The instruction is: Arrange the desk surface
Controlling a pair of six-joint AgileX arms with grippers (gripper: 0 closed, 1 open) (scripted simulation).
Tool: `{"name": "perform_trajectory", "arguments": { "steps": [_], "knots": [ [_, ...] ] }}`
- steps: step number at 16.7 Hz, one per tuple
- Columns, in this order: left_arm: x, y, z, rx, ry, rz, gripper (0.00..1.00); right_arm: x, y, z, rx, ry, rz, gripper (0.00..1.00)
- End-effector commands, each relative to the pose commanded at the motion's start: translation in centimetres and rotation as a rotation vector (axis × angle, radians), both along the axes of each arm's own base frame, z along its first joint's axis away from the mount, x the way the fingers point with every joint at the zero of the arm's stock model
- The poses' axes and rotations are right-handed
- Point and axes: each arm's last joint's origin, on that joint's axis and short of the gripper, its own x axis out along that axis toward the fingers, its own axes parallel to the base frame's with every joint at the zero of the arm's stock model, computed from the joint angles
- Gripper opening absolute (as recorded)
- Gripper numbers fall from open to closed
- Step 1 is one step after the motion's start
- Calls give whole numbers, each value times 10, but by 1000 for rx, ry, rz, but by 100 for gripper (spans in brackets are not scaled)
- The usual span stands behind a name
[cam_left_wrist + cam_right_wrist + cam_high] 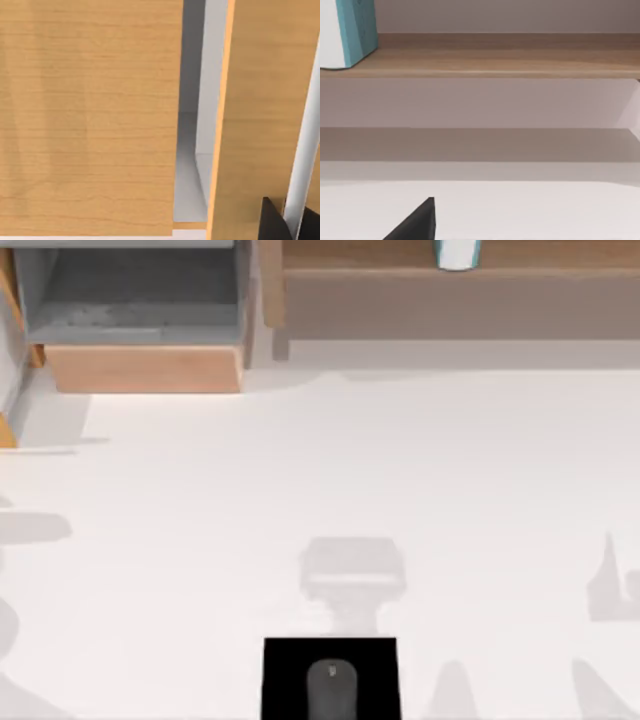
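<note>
Desk [200,500] lies spread below both arms, bearing a mouse [332,685] on a black pad [285,670]. Whether either gripper's fingers are apart cannot be told. The left wrist hangs close against the open cabinet door; its arm might knock it

Top view: black pad [330,680] cut off at bottom edge; grey object on it [332,688] also cropped, kind not clear. White-and-teal item [457,252] on shelf [460,265] cropped by top edge. Open cabinet [140,330] cropped at top. Wrist views: dark finger tips [272,222] [417,222] cropped.
</note>
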Motion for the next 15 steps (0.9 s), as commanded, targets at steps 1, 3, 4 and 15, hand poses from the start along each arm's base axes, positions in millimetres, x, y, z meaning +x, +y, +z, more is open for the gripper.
{"name": "perform_trajectory", "arguments": {
  "steps": [1,3,4,15],
  "knots": [
    [6,1,0,0,0,2,0,0,0,0,0,0,0,100],
    [22,1,0,2,-2,-2,0,0,0,0,0,0,0,100],
    [31,1,0,2,-2,-3,0,0,0,0,0,0,0,100],
    [66,1,-3,-4,9,6,0,0,0,0,0,0,0,100]
  ]
}}
